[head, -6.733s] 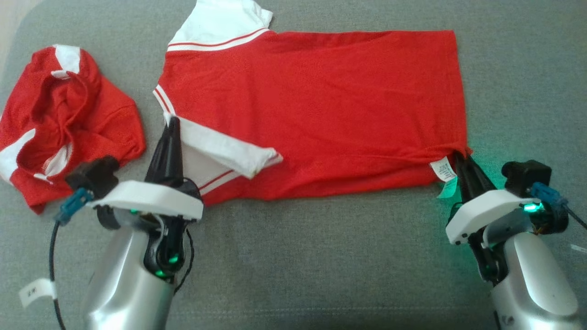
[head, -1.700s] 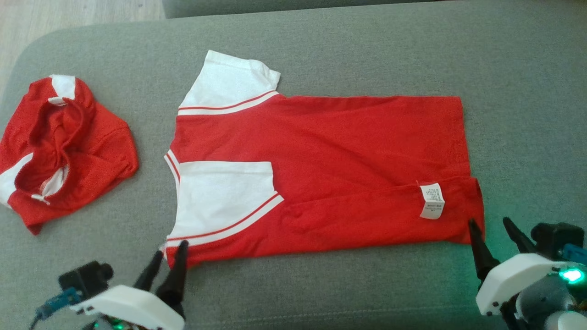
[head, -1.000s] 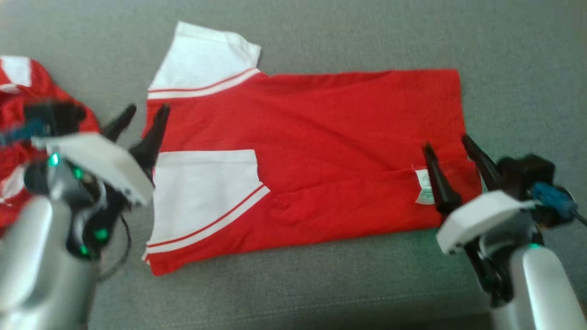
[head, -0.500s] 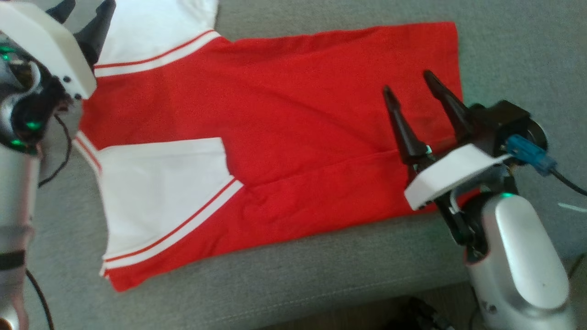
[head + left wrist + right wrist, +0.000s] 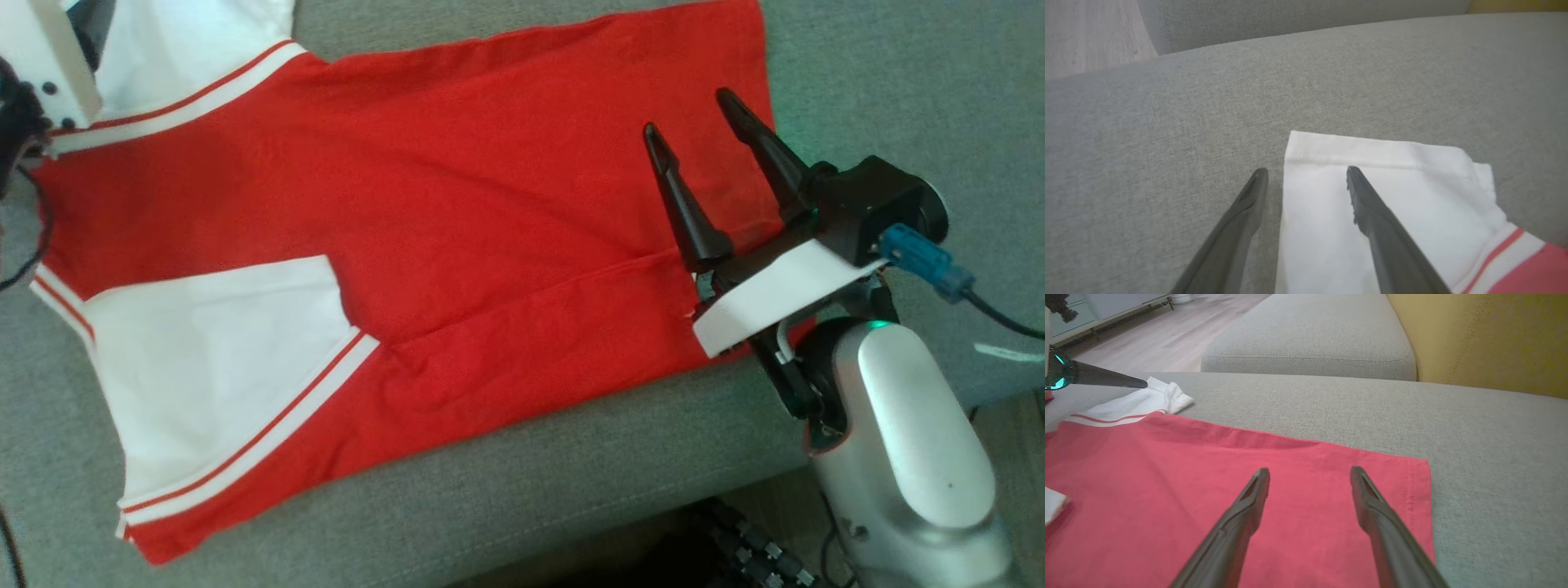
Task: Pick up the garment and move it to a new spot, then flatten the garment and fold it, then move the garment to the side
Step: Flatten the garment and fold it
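Note:
A red garment (image 5: 457, 204) with white sleeves lies spread on the grey sofa cushion, its near side folded over so that one white sleeve (image 5: 212, 359) rests on the body. My right gripper (image 5: 687, 113) hovers open over the hem end, and in the right wrist view its fingertips (image 5: 1309, 470) sit above red cloth near the far hem corner (image 5: 1412, 498). My left gripper (image 5: 1306, 170) is open, one finger over the cushion and the other over the far white sleeve (image 5: 1372, 204). Its white housing (image 5: 41, 57) shows at the head view's top left.
The grey cushion (image 5: 898, 82) ends at a front edge on the lower right, with floor and dark cables (image 5: 735, 547) below. Beyond the garment stand another grey cushion (image 5: 1310, 335), a yellow backrest (image 5: 1494, 335) and wood floor (image 5: 1147, 339).
The head camera has shifted, so the crumpled red cloth on the left has left the picture. Both grippers have moved from the garment's near edge toward its far edge, and have opened.

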Robot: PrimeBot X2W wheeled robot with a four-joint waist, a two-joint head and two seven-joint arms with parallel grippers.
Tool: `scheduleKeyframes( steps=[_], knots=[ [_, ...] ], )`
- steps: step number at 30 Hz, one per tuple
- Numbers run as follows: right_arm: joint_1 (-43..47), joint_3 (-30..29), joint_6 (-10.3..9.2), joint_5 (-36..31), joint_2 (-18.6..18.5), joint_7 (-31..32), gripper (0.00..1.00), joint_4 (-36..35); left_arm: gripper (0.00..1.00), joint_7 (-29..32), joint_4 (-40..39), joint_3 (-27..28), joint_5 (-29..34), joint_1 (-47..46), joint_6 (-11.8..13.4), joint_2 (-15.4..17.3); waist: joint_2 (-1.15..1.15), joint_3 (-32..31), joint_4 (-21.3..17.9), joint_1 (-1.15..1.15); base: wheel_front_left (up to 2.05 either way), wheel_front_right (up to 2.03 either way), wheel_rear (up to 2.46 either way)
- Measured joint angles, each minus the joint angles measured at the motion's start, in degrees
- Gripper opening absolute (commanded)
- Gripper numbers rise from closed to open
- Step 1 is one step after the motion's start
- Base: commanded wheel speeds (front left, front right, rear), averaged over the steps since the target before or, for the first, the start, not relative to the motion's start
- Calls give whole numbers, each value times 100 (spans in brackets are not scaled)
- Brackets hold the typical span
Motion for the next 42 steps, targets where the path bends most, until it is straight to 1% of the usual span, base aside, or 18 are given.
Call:
scheduleKeyframes(
  steps=[5, 12, 14, 15, 16, 17, 18, 19, 24, 29, 31, 32, 36, 38, 42],
  knots=[
    [-52, 92, 0, 18, 0, -65, 100, 12, 100, 97, 196, -89, 214, -155, 90, 168, 0, 49, -109, 0, 0, 0, 0],
    [-163, 151, 0, 59, 1, -115, 100, 41, 100, 182, 366, -214, 253, -345, 73, 208, 0, 114, -215, 0, 0, 0, 0],
    [-172, 151, 0, 59, 0, -115, 100, 66, 100, 192, 380, -245, 253, -379, 31, 204, 0, 121, -233, 0, 0, 0, 0],
    [-184, 151, 0, 59, 0, -115, 100, 82, 91, 192, 389, -259, 254, -388, 27, 203, 0, 122, -237, 0, 0, 0, 0],
    [-204, 149, 0, 59, 0, -115, 100, 91, 49, 191, 407, -275, 257, -397, 11, 203, 0, 120, -239, 0, 0, 0, 0],
    [-226, 149, 0, 59, 0, -115, 100, 97, 31, 190, 419, -287, 257, -410, -26, 197, 0, 119, -240, 0, 0, 0, 0],
    [-237, 146, 0, 59, 0, -115, 100, 105, 6, 189, 428, -308, 257, -427, -30, 180, 0, 115, -237, 0, 0, 0, 0],
    [-237, 143, 0, 60, -1, -115, 100, 123, 0, 183, 436, -337, 256, -437, -68, 165, 0, 110, -231, 0, 0, 0, 0],
    [-321, 30, 0, 47, -103, -2, 100, 354, 0, -68, 453, -446, 255, -437, -172, 66, 0, 42, -155, 0, 0, 0, 0],
    [-761, -293, 0, -160, -416, 312, 100, 736, 0, -521, 363, -435, 145, -433, -220, -167, 0, -67, 27, -1, 0, 0, 0],
    [-1011, -407, 0, -220, -599, 547, 100, 1031, 0, -754, 224, -426, 45, -405, -236, -260, 0, -136, 186, 0, 0, 0, 0],
    [-1086, -428, 0, -221, -655, 628, 100, 1143, 0, -825, 167, -421, 30, -378, -271, -266, 0, -160, 242, 0, 0, 0, 0],
    [-1360, -438, 0, -261, -984, 1055, 100, 1580, 0, -1150, -153, -387, -30, -163, -279, -281, 0, -241, 486, -1, 0, 0, 0],
    [-1473, -422, 0, -270, -1137, 1233, 100, 1712, 0, -1230, -355, -389, -63, -37, -282, -293, 0, -263, 608, -1, 0, 0, 0],
    [-1668, -360, 0, -237, -1318, 1566, 100, 1934, 0, -1389, -864, -392, -188, 303, -324, -352, 0, -284, 806, -1, 0, 0, 0]
  ],
)
